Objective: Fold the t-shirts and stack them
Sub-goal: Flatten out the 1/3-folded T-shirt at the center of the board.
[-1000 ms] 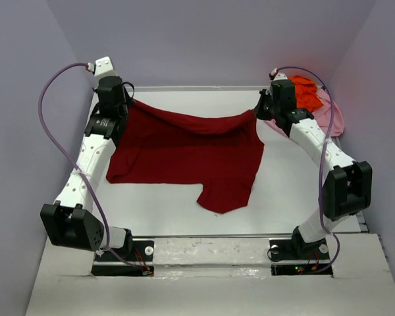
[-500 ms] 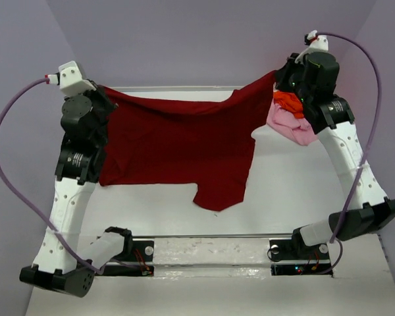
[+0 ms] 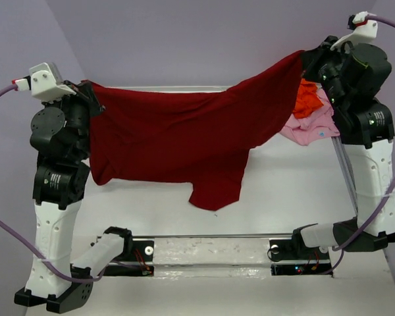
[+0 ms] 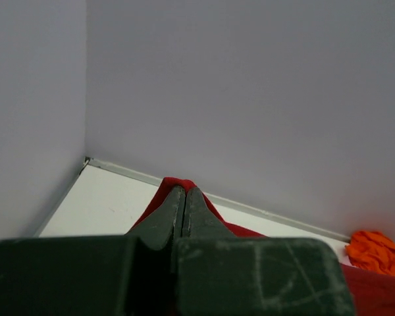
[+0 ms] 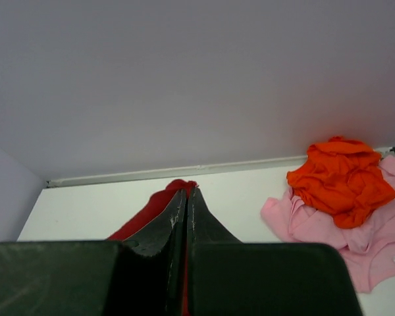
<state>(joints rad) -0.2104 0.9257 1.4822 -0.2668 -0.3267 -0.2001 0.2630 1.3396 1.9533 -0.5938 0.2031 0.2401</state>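
1. My left fingers (image 4: 178, 204) are pressed together on a corner of the dark red shirt (image 3: 178, 141). A fold of red cloth pokes out past their tips in the left wrist view.
2. My right fingers (image 5: 181, 210) are pinched the same way on the opposite corner, with red showing at the tips and beneath them.
3. Seen from the top camera, my left grip sits at about 10 o'clock from the middle of the bench (image 3: 283, 191) and my right grip at about 2 o'clock, the right one the higher in that view.
4. The held edge is the shirt's long axis. It runs from 10 to 2 o'clock, sagging a little between my two grips.
5. From both grips the body of the shirt falls toward 6 o'clock. Its lowest flap is near the bench, but I cannot tell whether it touches.
6. The orange shirt (image 5: 342, 178) lies bunched on the pink shirt (image 5: 329, 230), at about 2 o'clock just beside my right arm.
7. I judge that neither arm is nearer, since each holds one end. Spreading the shirt flat would mean lowering both together, clear of that pile.
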